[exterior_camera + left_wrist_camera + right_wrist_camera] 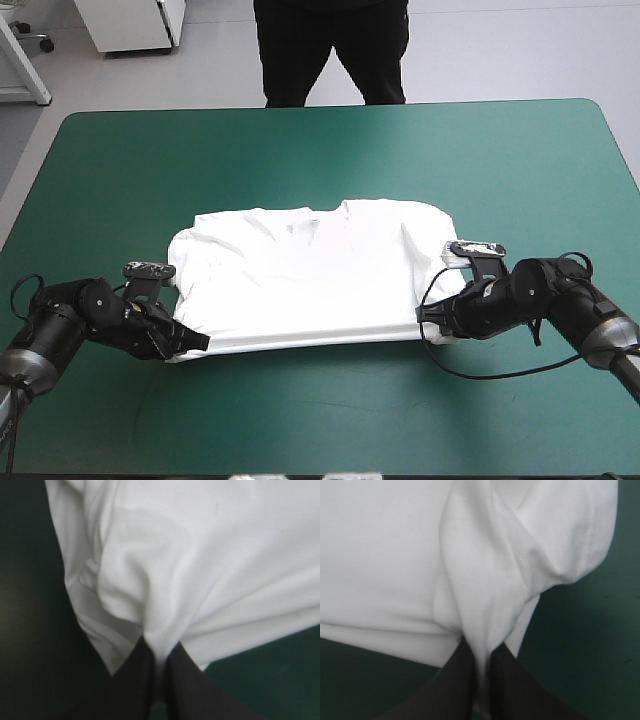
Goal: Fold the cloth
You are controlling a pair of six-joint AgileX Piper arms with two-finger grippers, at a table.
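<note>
High view is showing my left gripper [195,343] and right gripper [426,316] pinching the T-shirt [310,270] at its near corners — half-folded, I'm judging, with more folds remaining.

**Both arms low, both grips closed**

The left gripper [192,343] and right gripper [430,318] pointed inward from opposite sides, arms bent low (elbows outward), each pair of black fingers [132,680] pinched on the T-shirt [310,270].
</note>
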